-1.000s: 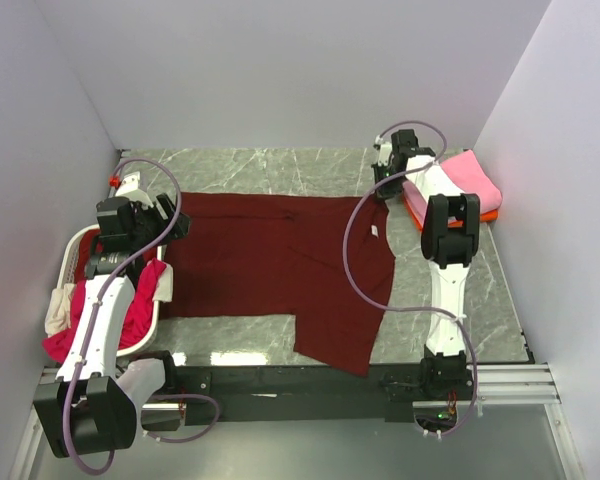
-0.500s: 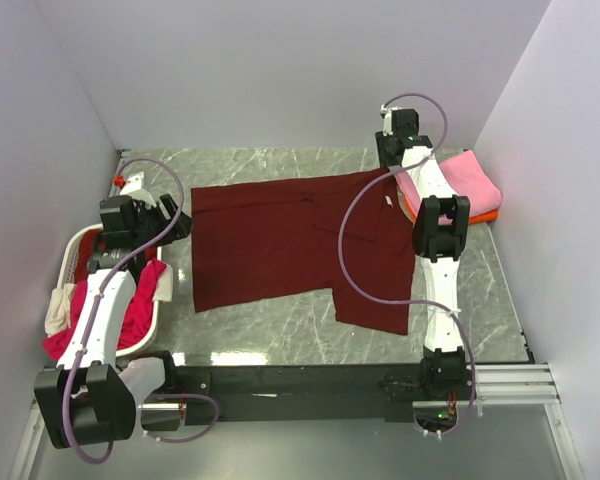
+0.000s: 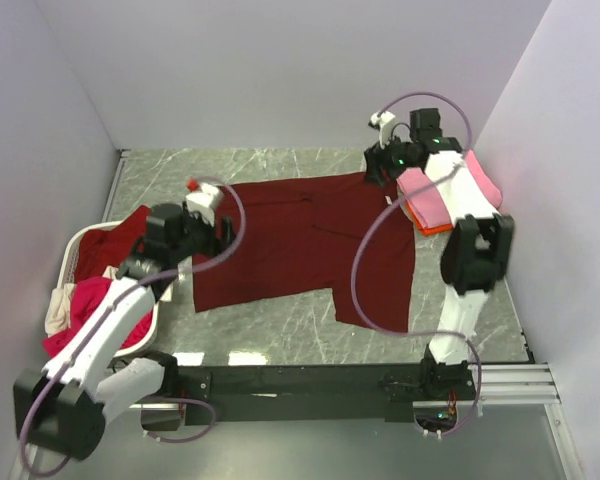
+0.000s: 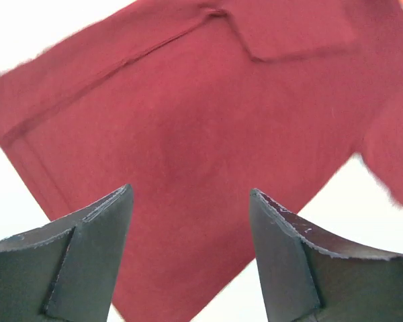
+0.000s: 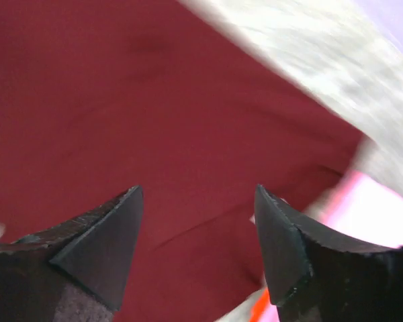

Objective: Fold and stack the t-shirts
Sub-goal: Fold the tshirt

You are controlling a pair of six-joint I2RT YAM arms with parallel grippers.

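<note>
Everything here is relative to the big maroon shirt point(image 3: 300, 240), which is lying spread out in the middle of the marble table point(image 3: 280, 325). It's mostly flat but a bit crooked, with one part reaching toward the near edge at its right side.

Way off to the left of it is the white basket point(image 3: 77, 247), with a magenta shirt point(image 3: 80, 300) and a cream shirt point(image 3: 58, 312) piled in it. There's also something dark red at the far end of the basket, can't tell what exactly.

The left gripper point(image 4: 189, 191) hangs over the maroon shirt's left part. Its fingers are spread apart with nothing between them, and the wrist view just shows cloth underneath and the shirt's corner.

The right gripper point(image 5: 198, 191) is up over the far right corner of the maroon shirt. Its fingers are also apart and it's gripping nothing. That view is blurry, but the tips don't touch the cloth.

Just right of that corner is a folded pink shirt point(image 3: 480, 182) sitting on top of an orange shirt point(image 3: 432, 229), partly hidden by the right arm.
</note>
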